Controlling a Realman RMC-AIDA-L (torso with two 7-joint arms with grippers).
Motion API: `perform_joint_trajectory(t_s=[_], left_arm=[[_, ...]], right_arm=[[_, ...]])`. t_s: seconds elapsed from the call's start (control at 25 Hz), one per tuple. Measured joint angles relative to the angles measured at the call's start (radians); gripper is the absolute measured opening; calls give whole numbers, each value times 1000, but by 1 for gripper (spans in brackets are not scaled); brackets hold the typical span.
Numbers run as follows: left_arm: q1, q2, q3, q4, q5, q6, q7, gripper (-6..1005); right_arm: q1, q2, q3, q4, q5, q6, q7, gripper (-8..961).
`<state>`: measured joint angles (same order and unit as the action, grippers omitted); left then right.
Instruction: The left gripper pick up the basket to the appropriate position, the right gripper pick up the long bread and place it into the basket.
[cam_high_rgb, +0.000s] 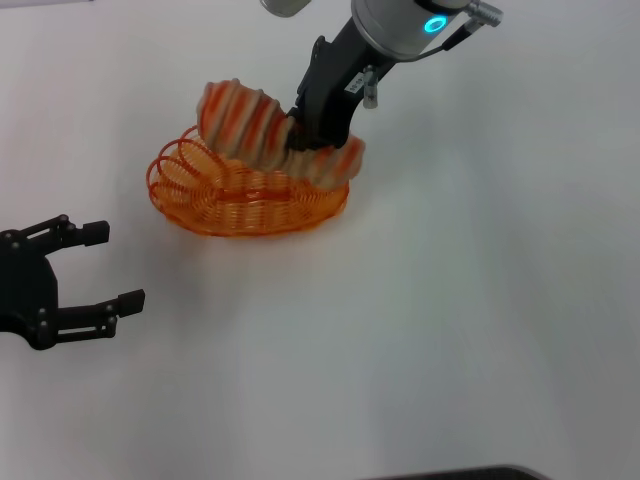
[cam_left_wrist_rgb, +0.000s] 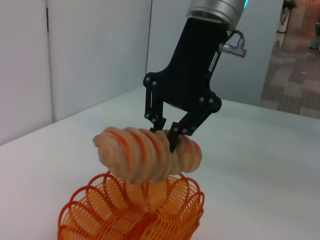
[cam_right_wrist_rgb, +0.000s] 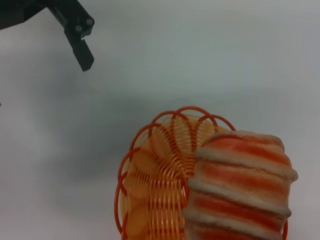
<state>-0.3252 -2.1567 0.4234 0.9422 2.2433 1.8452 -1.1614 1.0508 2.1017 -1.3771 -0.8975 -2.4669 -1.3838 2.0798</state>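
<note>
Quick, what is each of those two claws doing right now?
Left gripper: open, empty, above the table apart from the basket.
Right gripper: closed on the long bread, above the basket.

A plain white surface (cam_high_rgb: 450, 330) stretched before me, bare across its near and right parts. Beyond its far edge stood pale wall panels (cam_left_wrist_rgb: 90, 55), with a thin dark seam between two of them on the left. Far off to the right, a patterned grey floor (cam_left_wrist_rgb: 295, 75) ran back.
</note>
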Motion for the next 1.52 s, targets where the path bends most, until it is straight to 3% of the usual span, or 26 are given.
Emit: perform_joint_trajectory(t_s=[0.4, 0.64, 1.04, 1.08, 1.16, 1.28, 1.52], left_arm=[[0, 0, 0, -13, 0, -2, 0, 900], [-3, 0, 0, -13, 0, -4, 0, 900], [-10, 1, 0, -13, 1, -10, -7, 901], [-11, 1, 0, -13, 1, -10, -7, 901], [-12, 1, 0, -13, 1, -11, -8, 901], [-13, 2, 0, -14, 1, -11, -9, 901], [-23, 5, 0, -49, 1, -36, -10, 901]], right_arm=[[11, 5, -20, 4, 6, 18, 21, 177], [8, 6, -22, 6, 10, 63, 42, 403], [3, 3, -23, 9, 46, 92, 41, 628], [-3, 1, -20, 8, 68, 99, 42, 705], [-30, -7, -2, 3, 161, 120, 34, 860], [-92, -14, 58, -9, 298, 136, -24, 908], [-302, -15, 230, -13, 621, 93, -284, 956]])
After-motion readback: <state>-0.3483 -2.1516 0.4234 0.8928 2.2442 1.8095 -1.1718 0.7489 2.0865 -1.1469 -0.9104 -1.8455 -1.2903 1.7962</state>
